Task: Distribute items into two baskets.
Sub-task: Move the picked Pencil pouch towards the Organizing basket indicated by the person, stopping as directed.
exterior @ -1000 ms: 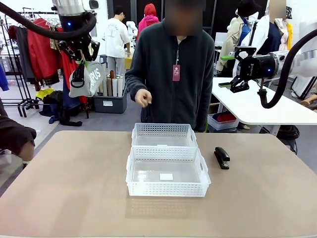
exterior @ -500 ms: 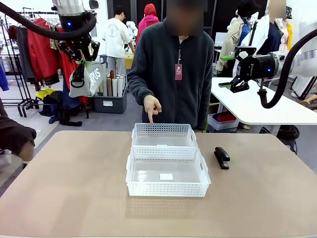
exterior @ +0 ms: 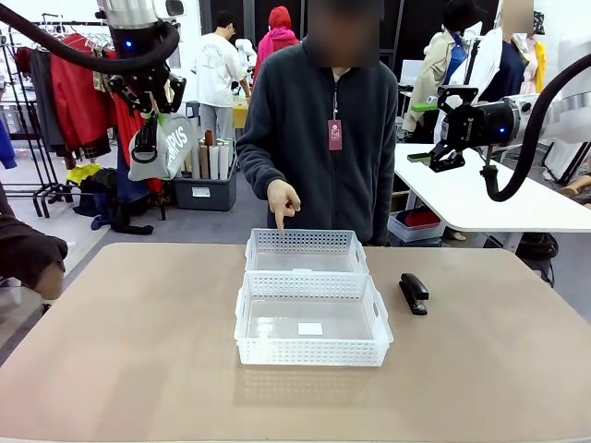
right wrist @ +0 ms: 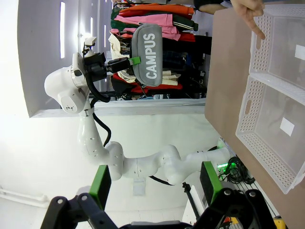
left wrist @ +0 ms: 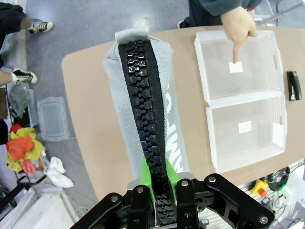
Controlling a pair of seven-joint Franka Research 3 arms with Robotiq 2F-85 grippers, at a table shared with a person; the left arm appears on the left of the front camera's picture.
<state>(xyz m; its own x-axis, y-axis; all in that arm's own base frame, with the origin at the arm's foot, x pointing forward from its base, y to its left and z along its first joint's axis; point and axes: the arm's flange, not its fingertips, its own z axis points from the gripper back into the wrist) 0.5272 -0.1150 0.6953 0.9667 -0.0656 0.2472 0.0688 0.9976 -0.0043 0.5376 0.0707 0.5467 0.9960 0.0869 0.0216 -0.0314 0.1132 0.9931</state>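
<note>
High at the left, my left gripper [exterior: 150,100] is shut on the top of the grey CAMPUS pouch [exterior: 167,144], which hangs over the left part of the table. In the left wrist view the green pads clamp the pouch's black zip [left wrist: 145,109]. The right gripper [exterior: 441,129] hovers high at the right, open and empty, its fingers [right wrist: 100,183] spread wide. Two white lattice baskets stand mid-table, touching: the far basket [exterior: 305,242] and the near basket [exterior: 311,352], which has a label inside. The black stapler [exterior: 413,293] lies just right of them.
The person stands at the far edge, one hand [exterior: 283,200] pointing a finger down at the far basket's left end. Bare tabletop [exterior: 120,351] lies on both sides of the baskets. Another person's leg [exterior: 28,254] shows at the left edge.
The person's hand has dropped from chest height and now points a finger at the far basket. Both arms and the pouch have stayed still.
</note>
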